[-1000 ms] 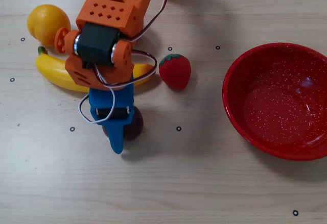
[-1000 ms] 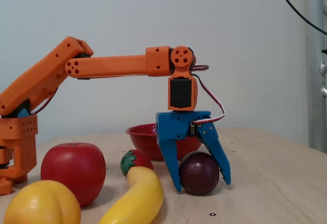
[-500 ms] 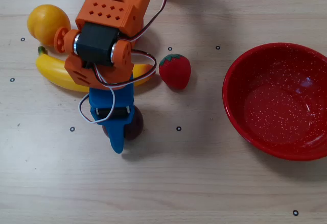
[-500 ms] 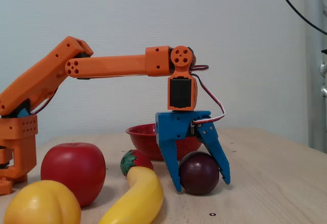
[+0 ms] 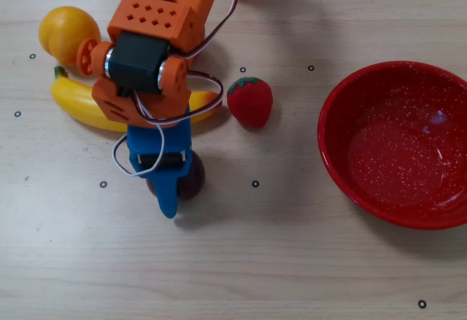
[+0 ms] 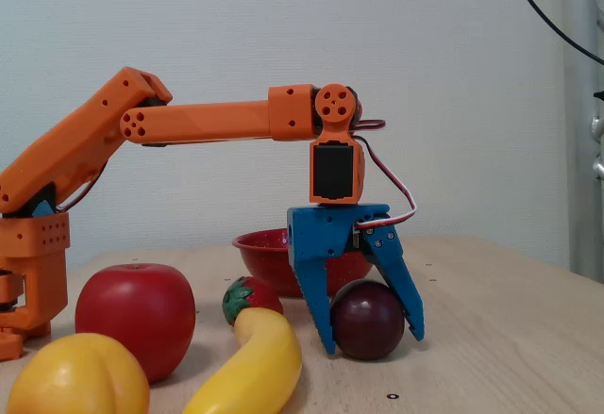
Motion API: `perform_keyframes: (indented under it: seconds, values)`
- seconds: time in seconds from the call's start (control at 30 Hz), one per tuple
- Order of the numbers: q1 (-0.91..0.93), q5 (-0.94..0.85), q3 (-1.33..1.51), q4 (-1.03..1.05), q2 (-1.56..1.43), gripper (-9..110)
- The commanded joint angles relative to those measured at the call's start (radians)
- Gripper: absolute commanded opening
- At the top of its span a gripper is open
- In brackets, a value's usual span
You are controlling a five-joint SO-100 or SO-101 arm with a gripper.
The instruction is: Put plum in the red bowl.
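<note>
The plum (image 5: 193, 180) (image 6: 368, 320) is a small dark maroon fruit resting on the wooden table. My blue gripper (image 5: 172, 190) (image 6: 373, 340) points straight down over it. In the fixed view one finger presses each side of the plum and the tips nearly touch the table. In the overhead view the gripper body hides most of the plum. The red bowl (image 5: 328, 127) (image 6: 262, 247) is speckled and holds nothing; it sits at the right of the overhead view, well apart from the gripper.
A strawberry (image 5: 250, 101) (image 6: 247, 299) lies between plum and bowl. A banana (image 5: 76, 105) (image 6: 250, 362) and a yellow-orange fruit (image 5: 68, 32) (image 6: 75, 376) lie left of the arm. A red apple (image 6: 135, 318) stands near the arm's base.
The right finger has edged very slightly inward against the plum. Arm, plum and other fruit have not moved.
</note>
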State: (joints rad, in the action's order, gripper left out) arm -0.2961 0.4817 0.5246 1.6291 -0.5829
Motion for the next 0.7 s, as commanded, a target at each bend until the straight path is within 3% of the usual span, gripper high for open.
perform_keyframes:
  seconds: [0.0,0.67]
  values:
    - [0.025,0.025,-0.044,0.046,-0.072,0]
    - [0.044,-0.055,0.028,0.196,-0.566,0]
